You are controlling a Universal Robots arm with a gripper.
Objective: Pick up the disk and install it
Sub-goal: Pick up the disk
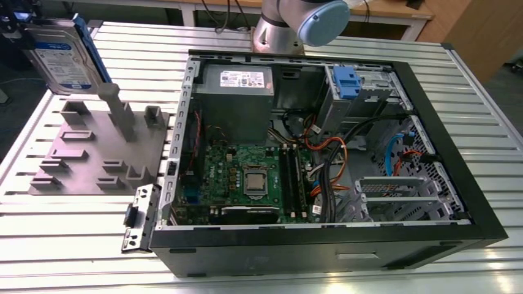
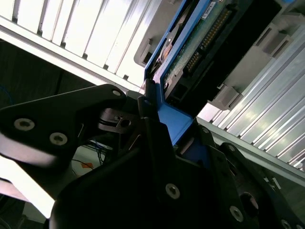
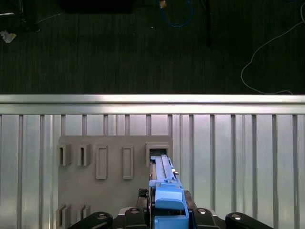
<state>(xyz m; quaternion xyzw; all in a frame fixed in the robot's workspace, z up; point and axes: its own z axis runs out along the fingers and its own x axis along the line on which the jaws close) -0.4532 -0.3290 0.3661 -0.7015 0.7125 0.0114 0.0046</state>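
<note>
The claw (image 3: 167, 204) is clenched on the disk (image 1: 62, 56). In the second wrist view its black fingers (image 2: 155, 138) press from both sides on the blue plastic tab at the end of the drive, and the drive's green circuit board and connector row run away from the grip. The disk hangs on edge from the claw, white label with blue band facing outward and a blue rail along its side. Directly under the claw lies a grey fixture plate (image 3: 109, 191) with raised blocks and slots. In the first wrist view the drive lines up with one open rectangular slot (image 3: 157, 153). In the exterior view its lower edge is close to the top of the plate's tall post (image 1: 110, 98); whether they touch cannot be told. The plate rests on a ribbed aluminium table (image 1: 65, 233). Well apart from the claw, beyond the plate, an open black computer case (image 1: 327, 251) lies on its side, showing a grey power-supply box (image 1: 235, 86), a green motherboard (image 1: 245, 177) and, farthest from the claw, a blue latch (image 1: 346, 82) on a metal cage. The arm's base (image 1: 282, 27) stands behind the case.
</note>
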